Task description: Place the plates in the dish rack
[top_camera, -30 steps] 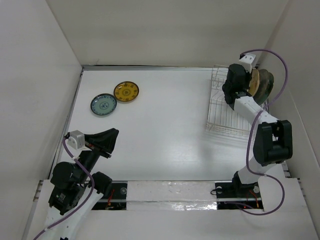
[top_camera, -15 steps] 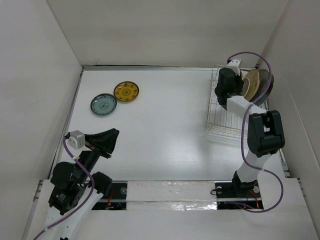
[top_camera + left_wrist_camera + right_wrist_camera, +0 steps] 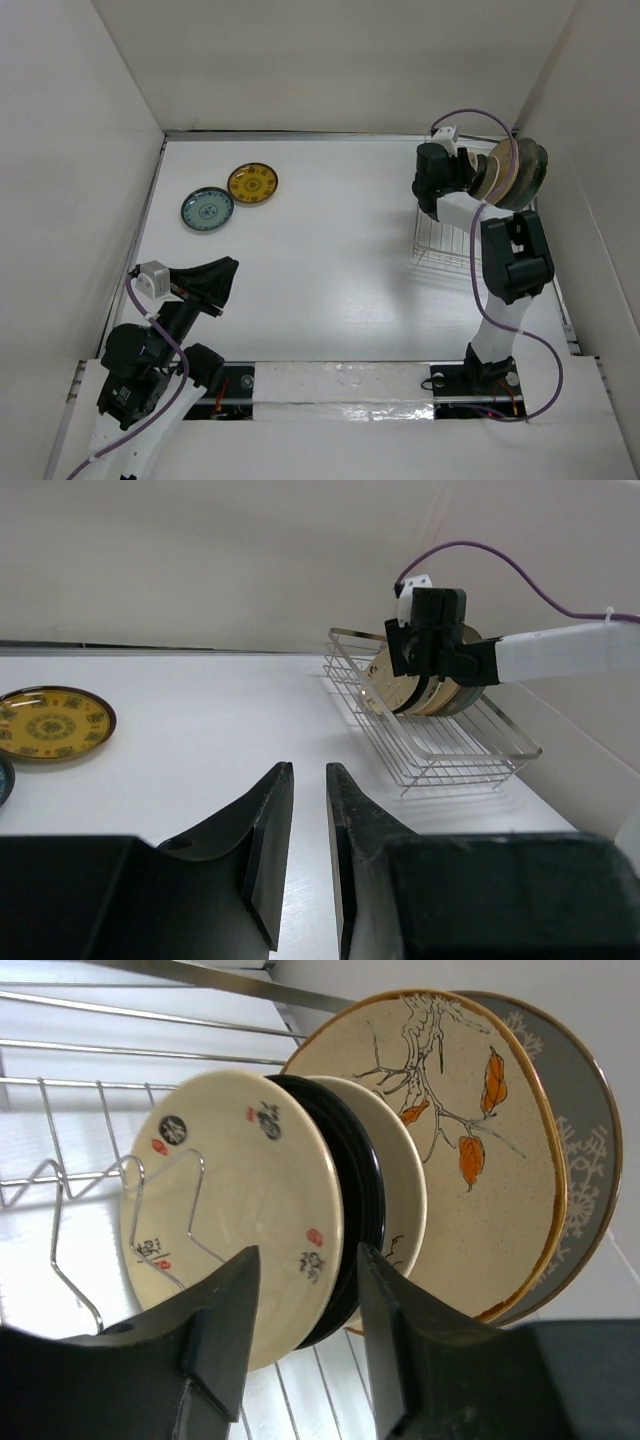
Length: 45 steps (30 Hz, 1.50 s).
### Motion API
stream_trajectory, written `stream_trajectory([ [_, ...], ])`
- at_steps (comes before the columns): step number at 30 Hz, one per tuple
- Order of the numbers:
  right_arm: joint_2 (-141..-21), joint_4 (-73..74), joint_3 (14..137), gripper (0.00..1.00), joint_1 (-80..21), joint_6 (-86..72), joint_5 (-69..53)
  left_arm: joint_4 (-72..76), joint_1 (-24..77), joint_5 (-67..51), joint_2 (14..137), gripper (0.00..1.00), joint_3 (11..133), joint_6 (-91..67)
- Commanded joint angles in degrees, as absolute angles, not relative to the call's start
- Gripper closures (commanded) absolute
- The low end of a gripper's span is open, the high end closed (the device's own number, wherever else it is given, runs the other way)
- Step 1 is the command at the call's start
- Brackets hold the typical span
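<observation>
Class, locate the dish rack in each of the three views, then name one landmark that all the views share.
Top external: the rack is at the far right of the table.
Left wrist: the rack is right of centre, at mid-height.
Right wrist: the rack is seen close up, with its wires across the left and top.
Shared landmark: the upright plates standing in it.
</observation>
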State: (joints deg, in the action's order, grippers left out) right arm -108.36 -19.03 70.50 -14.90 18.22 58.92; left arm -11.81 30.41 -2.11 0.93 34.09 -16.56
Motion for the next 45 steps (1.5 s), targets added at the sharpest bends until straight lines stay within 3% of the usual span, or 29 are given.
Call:
stream_trajectory([
  [1,-101.5,-14.2,75.1,0.46,-15.4,9.7,57.2,-9.1,30.8,-2.0,-1.0,0.83,34.0,-16.3],
  [7,-97.0,-7.0,79.4,0.44,-21.4,-4.1,38.7,-9.1,30.8,-1.5,-0.5,0.83,34.0,-16.3],
  [10,-100.2,-6.9,82.4,0.44,-25.6,-7.5,28.5,-9.1,30.8,-1.0,1.8,0.83,33.9,-16.3],
  [13,-107.9,-6.3,88.3,0.61,-32.1,-10.9,24.4,-9.2,30.8,-0.5,3.2,0.83,34.0,-16.3],
  [14,-110.0,-6.2,90.0,0.79,-33.2,-12.1,21.1,-9.3,30.8,-0.4,3.9,0.83,34.0,-16.3],
  [16,-116.5,-7.0,94.6,0.98,-35.8,-16.6,17.7,-9.5,30.8,-0.4,4.9,0.83,34.0,-16.3],
  [17,-118.6,-7.6,96.2,1.00,-36.4,-18.0,14.6,-9.7,30.8,-0.5,5.9,0.83,34.0,-16.3],
  [20,-127.0,-8.4,103.8,1.00,-38.6,-22.4,10.3,-9.8,30.8,1.7,7.8,0.87,34.2,-16.3],
  [22,-133.4,-5.2,109.1,0.91,-39.4,-24.5,8.4,-9.9,30.8,2.3,8.7,0.93,34.3,-16.3],
  [23,-135.6,-3.6,114.8,0.73,-39.9,-25.2,7.9,-9.9,30.8,2.4,9.5,0.98,34.3,-16.2],
  [25,-139.5,-0.7,119.4,0.52,-39.9,-27.5,6.7,-9.9,30.2,3.0,10.4,1.00,34.4,-16.1],
  [26,-142.6,-0.3,121.3,0.37,-39.9,-28.6,5.9,-9.9,29.4,2.9,11.2,1.00,34.4,-16.0],
  [28,-145.2,-0.2,125.3,0.28,-39.9,-32.9,4.2,-9.7,28.7,2.8,12.0,1.00,34.4,-16.0],
  [33,-151.6,-4.0,126.3,0.24,-38.8,-44.7,-2.6,-10.2,28.7,4.0,14.9,1.00,34.5,-16.1],
  [37,-159.3,-4.3,135.5,0.24,-38.2,-52.5,-7.6,-10.8,28.7,5.7,15.4,1.00,34.6,-16.5],
  [38,-160.8,-4.7,137.1,0.35,-38.2,-54.2,-9.6,-10.9,28.7,6.0,15.1,0.99,34.7,-16.6],
  [45,-163.6,-6.8,138.9,0.50,-38.2,-60.9,-9.2,-11.3,28.7,9.4,14.2,0.97,35.0,-17.1],
])
